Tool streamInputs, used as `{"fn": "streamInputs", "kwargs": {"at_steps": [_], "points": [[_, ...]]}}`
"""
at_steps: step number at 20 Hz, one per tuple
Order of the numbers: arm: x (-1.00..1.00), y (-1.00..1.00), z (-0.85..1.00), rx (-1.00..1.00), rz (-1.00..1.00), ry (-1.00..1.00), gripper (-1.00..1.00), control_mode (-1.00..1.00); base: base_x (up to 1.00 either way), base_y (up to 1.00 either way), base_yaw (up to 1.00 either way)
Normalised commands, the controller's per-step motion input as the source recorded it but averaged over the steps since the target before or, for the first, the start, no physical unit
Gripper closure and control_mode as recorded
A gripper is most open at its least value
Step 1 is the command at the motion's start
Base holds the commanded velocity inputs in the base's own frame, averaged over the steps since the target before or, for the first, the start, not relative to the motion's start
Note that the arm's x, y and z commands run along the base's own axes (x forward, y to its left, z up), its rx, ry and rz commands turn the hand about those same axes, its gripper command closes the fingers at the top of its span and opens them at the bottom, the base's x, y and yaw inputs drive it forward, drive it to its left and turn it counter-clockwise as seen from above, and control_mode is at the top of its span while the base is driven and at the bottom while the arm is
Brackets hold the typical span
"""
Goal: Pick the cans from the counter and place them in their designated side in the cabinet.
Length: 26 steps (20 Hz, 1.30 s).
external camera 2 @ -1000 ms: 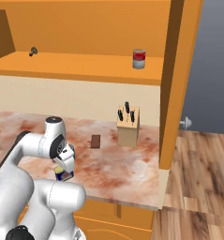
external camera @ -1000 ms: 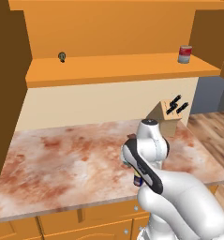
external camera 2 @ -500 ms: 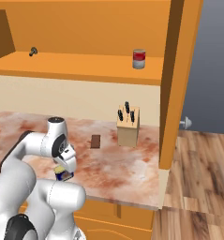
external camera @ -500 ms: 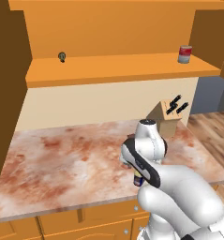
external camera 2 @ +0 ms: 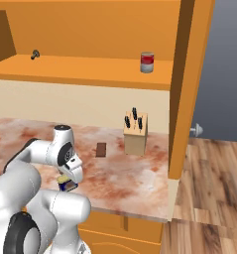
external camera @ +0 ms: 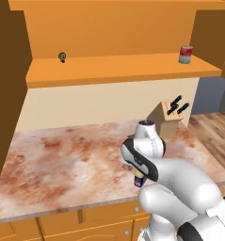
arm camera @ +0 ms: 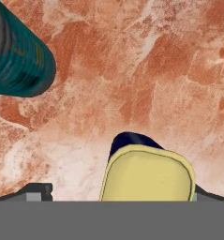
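Dark blue can [arm camera: 148, 171] between open gripper [arm camera: 115, 192] fingertips.

Counter and shelf, with what sits on them

The counter [external camera: 62, 160] is marbled reddish-brown and cream stone. A knife block [external camera 2: 135, 132] stands on it near the back wall. Just left of the block lies a small brown block [external camera 2: 101, 149]. Nearer the front edge than the knife block, a blue can [arm camera: 148, 171] and a teal can [arm camera: 17, 54] sit apart on the stone. Above the knife block, the shelf [external camera: 118, 70] carries a red can [external camera: 185, 54], and far left of that a small dark object [external camera: 62, 57].
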Motion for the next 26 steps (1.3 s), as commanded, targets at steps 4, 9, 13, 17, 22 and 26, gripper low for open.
{"fn": "streamInputs", "kwargs": {"at_steps": [4,9,13,17,22,26], "points": [[0.00,-0.02,-0.31,0.00,0.00,0.00,1.00,-1.00,0.00,0.00,0.00],[-0.05,-0.03,-0.23,0.00,0.00,0.00,1.00,-1.00,0.00,0.00,0.00],[-0.17,-0.14,-0.15,0.00,0.00,0.00,1.00,-1.00,0.00,0.00,0.00],[-0.30,-0.19,-0.03,0.00,0.00,-0.04,1.00,-1.00,0.00,0.00,0.00],[-0.35,-0.12,0.09,0.01,0.00,-0.08,1.00,-1.00,0.00,0.00,0.00],[-0.35,-0.09,0.26,0.05,0.00,-0.07,1.00,-1.00,0.00,0.00,0.00]]}}
